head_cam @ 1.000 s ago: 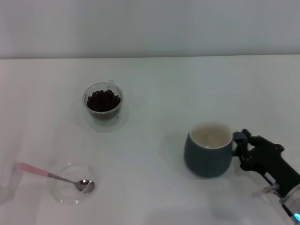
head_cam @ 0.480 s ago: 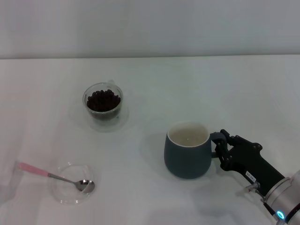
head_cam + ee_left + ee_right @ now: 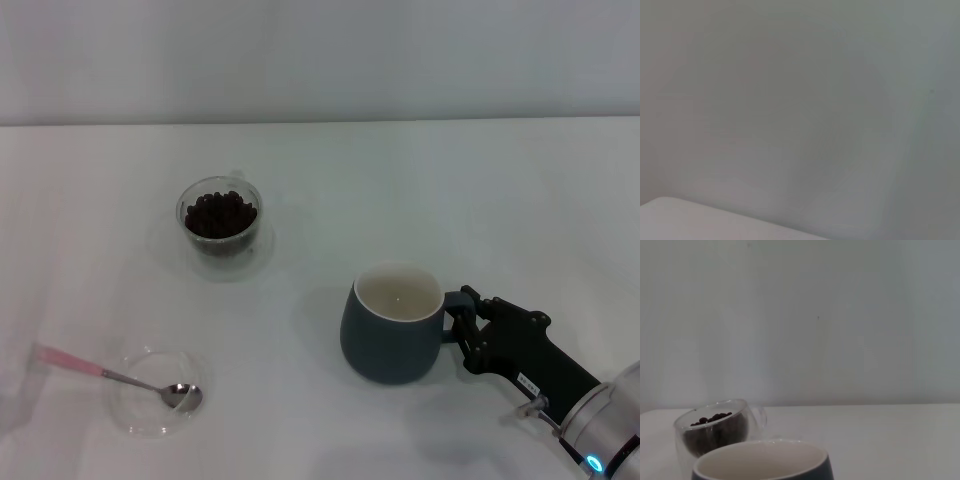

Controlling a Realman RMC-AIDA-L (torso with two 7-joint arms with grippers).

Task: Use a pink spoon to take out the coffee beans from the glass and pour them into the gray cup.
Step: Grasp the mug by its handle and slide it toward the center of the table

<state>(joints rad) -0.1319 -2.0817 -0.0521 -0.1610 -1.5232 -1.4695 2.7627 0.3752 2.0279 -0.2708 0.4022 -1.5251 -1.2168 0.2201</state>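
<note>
gray cup (image 3: pixel 392 325): hard, heavy, could chip; tilted a little, held by its loop handle.
right gripper (image 3: pixel 462 325): clenched on that handle.
left gripper: not seen.
pink spoon (image 3: pixel 118 376): light, thin, slippery; bowl lying in a clear dish (image 3: pixel 150 403); best picked up by the pink end.
glass (image 3: pixel 220 228): breakable, full of coffee beans (image 3: pixel 219 214), well apart from the mug.
</note>
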